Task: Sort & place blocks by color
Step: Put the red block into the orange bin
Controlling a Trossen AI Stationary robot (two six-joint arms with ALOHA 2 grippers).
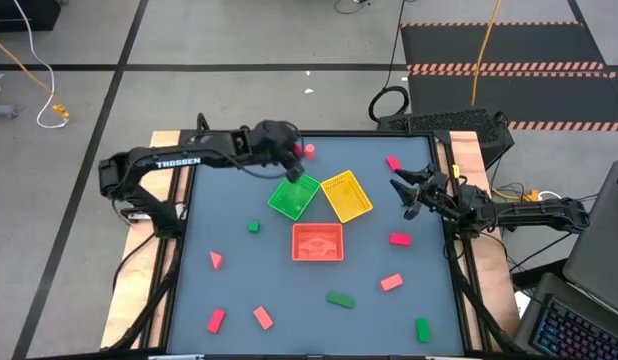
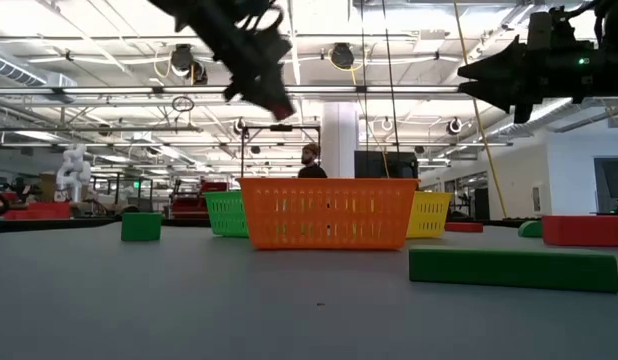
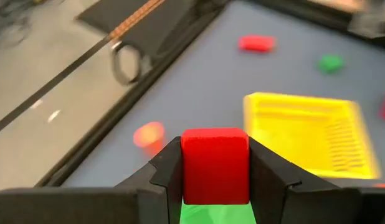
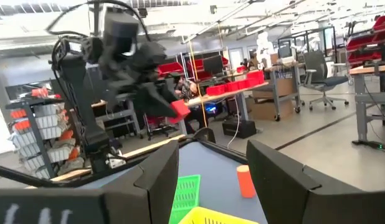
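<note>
Left wrist view: red block sat clamped between the left gripper fingers, above the green tray. Right gripper hung released, apart.

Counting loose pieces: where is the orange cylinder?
The orange cylinder stands at the table's far edge in the high view, beside the left hand, behind the green tray.

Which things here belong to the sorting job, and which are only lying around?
Job: red block held in left gripper; loose blocks, e.g. green block; green tray, yellow tray, red tray.
Around: laptop, orange cable.
</note>
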